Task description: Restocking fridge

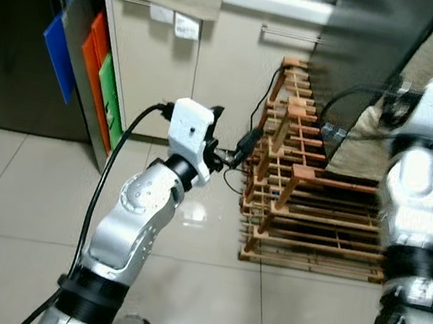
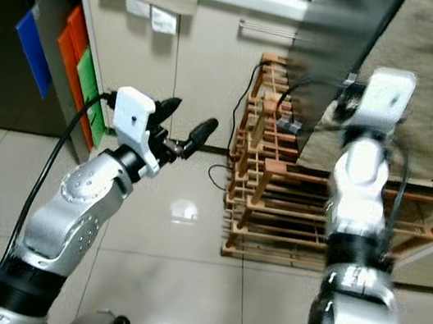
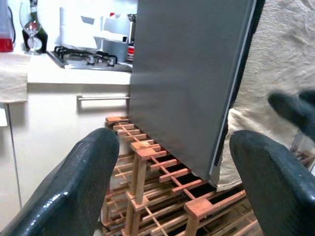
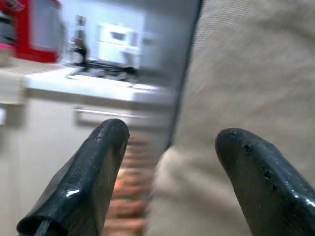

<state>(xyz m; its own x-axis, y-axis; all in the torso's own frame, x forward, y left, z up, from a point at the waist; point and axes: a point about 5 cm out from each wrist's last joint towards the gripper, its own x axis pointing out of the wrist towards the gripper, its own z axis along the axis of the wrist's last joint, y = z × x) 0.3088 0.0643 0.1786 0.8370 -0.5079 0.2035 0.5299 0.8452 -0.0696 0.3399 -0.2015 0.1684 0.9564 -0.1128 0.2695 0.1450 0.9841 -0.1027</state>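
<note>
The dark grey fridge door (image 1: 367, 54) stands at the upper right, above a wooden slatted rack (image 1: 301, 201) on the floor. My left gripper (image 2: 188, 120) is raised over the tiled floor left of the rack, open and empty, and points at the door (image 3: 187, 83). My right gripper (image 4: 172, 162) is open with nothing between its fingers. It is held up at the door's right edge, where the door meets a beige cloth (image 4: 246, 73). One of its black fingers (image 3: 295, 105) shows beside the door in the left wrist view.
A white counter with a gas hob (image 3: 83, 59) and a cabinet (image 1: 219, 46) stand behind the rack. Blue, orange and green panels (image 1: 92, 58) lean at the cabinet's left end. A black cable (image 1: 235, 177) lies on the floor by the rack. The tiled floor (image 1: 18, 204) spreads to the left.
</note>
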